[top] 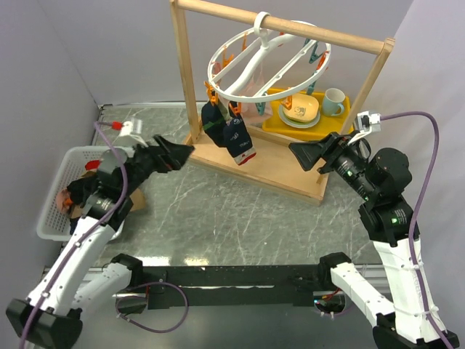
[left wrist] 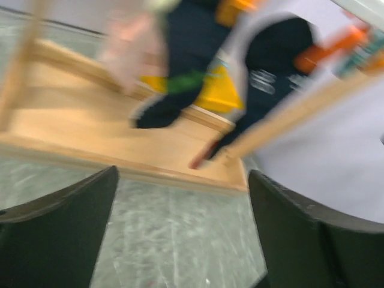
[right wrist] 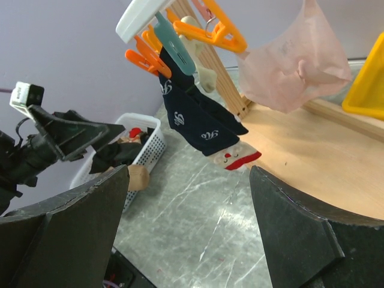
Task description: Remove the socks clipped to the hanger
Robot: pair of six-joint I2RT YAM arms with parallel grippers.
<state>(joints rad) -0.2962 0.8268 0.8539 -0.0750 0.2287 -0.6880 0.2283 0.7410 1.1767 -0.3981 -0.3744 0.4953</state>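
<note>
The white round hanger (top: 267,64) hangs by its hook from the wooden rail. A navy patterned sock (top: 237,137) and a dark sock with a green stripe (top: 213,120) hang clipped at its near left rim, and a pale pink cloth (right wrist: 295,65) hangs behind them. My left gripper (top: 183,153) is open and empty, just left of the hanging socks. Its view is blurred and shows the navy sock (left wrist: 273,78) and the striped sock (left wrist: 174,90) ahead. My right gripper (top: 300,154) is open and empty, to the right of the socks. Its view shows the navy sock (right wrist: 198,120) under orange clips (right wrist: 210,30).
The light wooden frame (top: 254,163) has a flat base and two posts. A yellow tray (top: 345,120) behind it holds plates and a cup. A white basket (top: 59,196) at the left holds several loose socks; it also shows in the right wrist view (right wrist: 144,144). Purple walls stand on both sides.
</note>
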